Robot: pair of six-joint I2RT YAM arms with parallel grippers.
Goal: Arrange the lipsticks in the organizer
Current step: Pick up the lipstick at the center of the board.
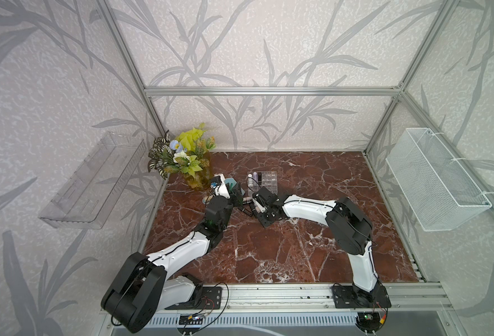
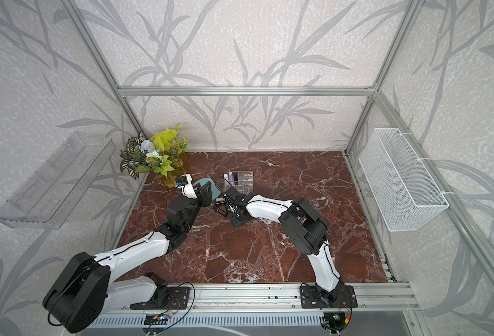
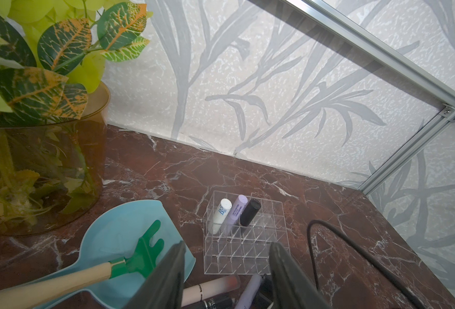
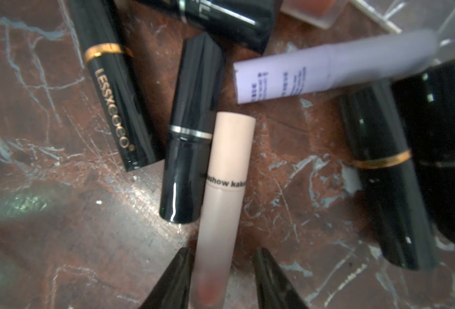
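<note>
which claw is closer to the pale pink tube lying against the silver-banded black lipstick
Right. The right claw straddles the pale pink tube at its reddish end, one jaw on either side. The left claw hangs open farther off, beside the blue scoop.

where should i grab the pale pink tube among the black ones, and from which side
Take the pale pink tube across its frosted body, away from the cap, from above, a finger on each long side. It lies flat, and a black lipstick lies against its cap end, so the frosted half has free flanks. The right gripper straddles that half.
</note>
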